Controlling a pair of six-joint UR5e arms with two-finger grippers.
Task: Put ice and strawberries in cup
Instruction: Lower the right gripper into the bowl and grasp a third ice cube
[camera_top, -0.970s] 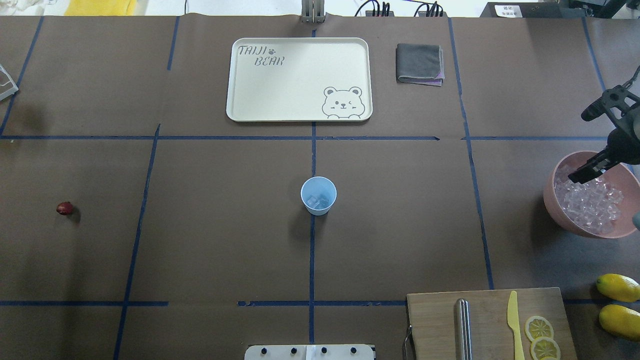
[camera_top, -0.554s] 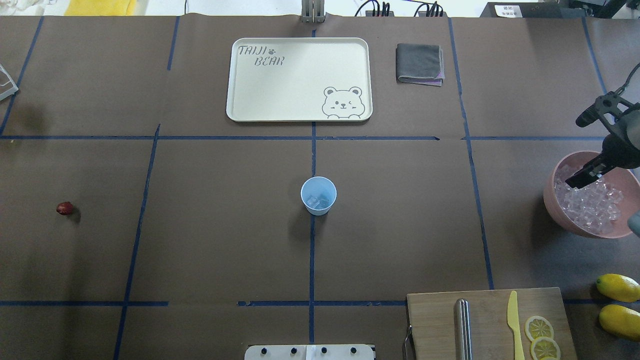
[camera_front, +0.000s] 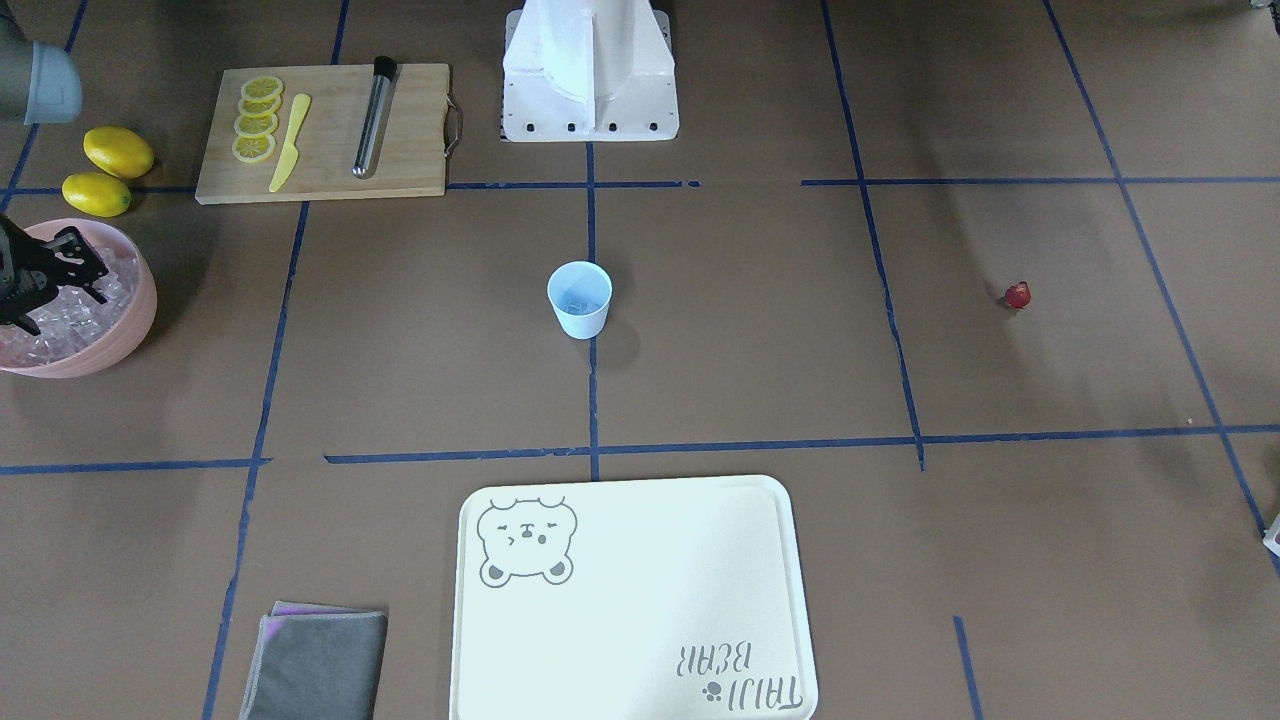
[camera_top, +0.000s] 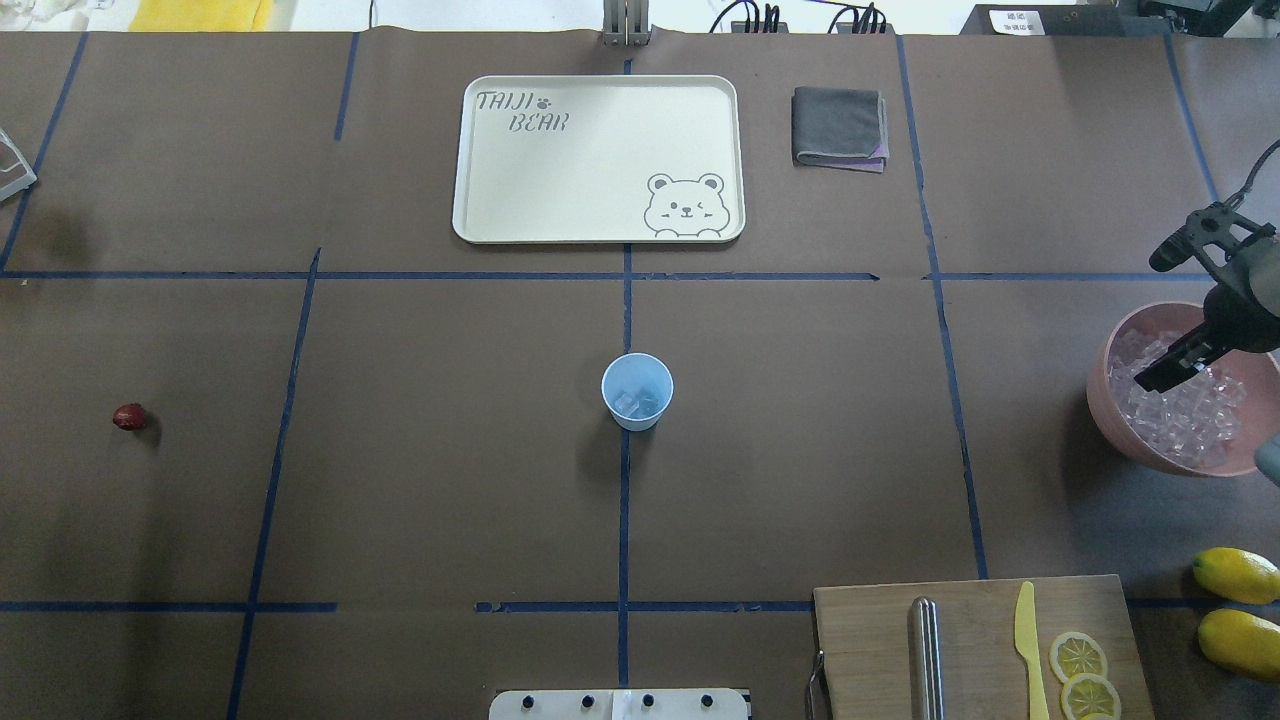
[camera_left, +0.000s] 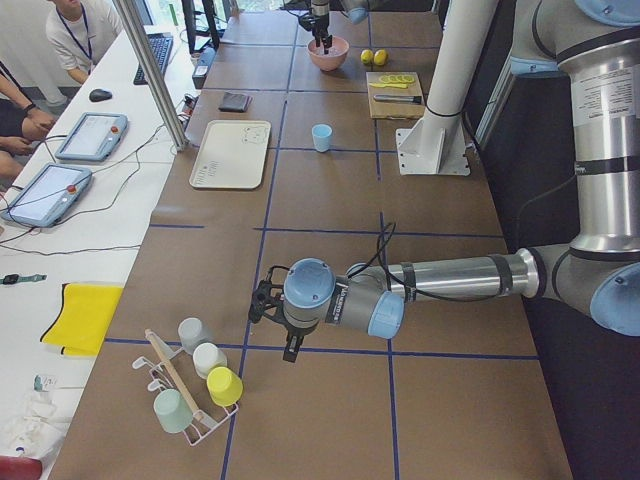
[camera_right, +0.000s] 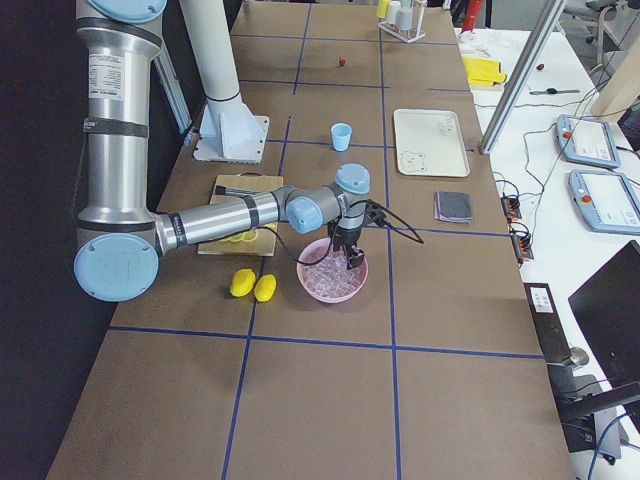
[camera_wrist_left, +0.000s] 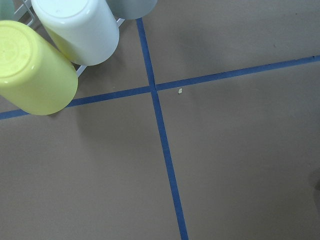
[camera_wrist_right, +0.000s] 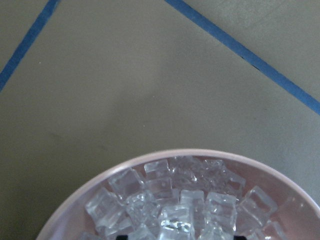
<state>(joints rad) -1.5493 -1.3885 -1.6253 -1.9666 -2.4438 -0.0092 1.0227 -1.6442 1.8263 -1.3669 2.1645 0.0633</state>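
**A:** Where is the cup, and what is in it?

**B:** The pale blue cup (camera_top: 637, 391) stands upright at the table's middle, on a blue tape line. A few clear ice cubes (camera_top: 636, 403) lie at its bottom.

**A:** And the strawberry?

**B:** A single small red strawberry (camera_top: 128, 416) lies on the table far to the robot's left of the cup.

**A:** What are the arms doing?

**B:** Far to the cup's right, the right gripper (camera_top: 1150, 322) hangs over a pink bowl (camera_top: 1108, 400) holding a heap of ice (camera_top: 1185, 420). Its fingers are spread wide, with one down over the heap (whether it touches cannot be told). The left gripper (camera_left: 280, 335) is past the strawberry, farther still from the cup, beside a wire rack of upturned cups (camera_left: 195, 385). I cannot tell whether its fingers are apart or together.

**A:** What else is there?

**B:** Beyond the cup lies a cream bear tray (camera_top: 560, 190), with a folded grey cloth (camera_top: 840, 127) further right. Nearer the robot and right of the cup, a wooden cutting board (camera_top: 975, 610) carries lemon slices (camera_top: 1078, 657), a yellow knife (camera_top: 1027, 640) and a metal rod (camera_top: 927, 655). Two whole lemons (camera_top: 1237, 575) lie further right.
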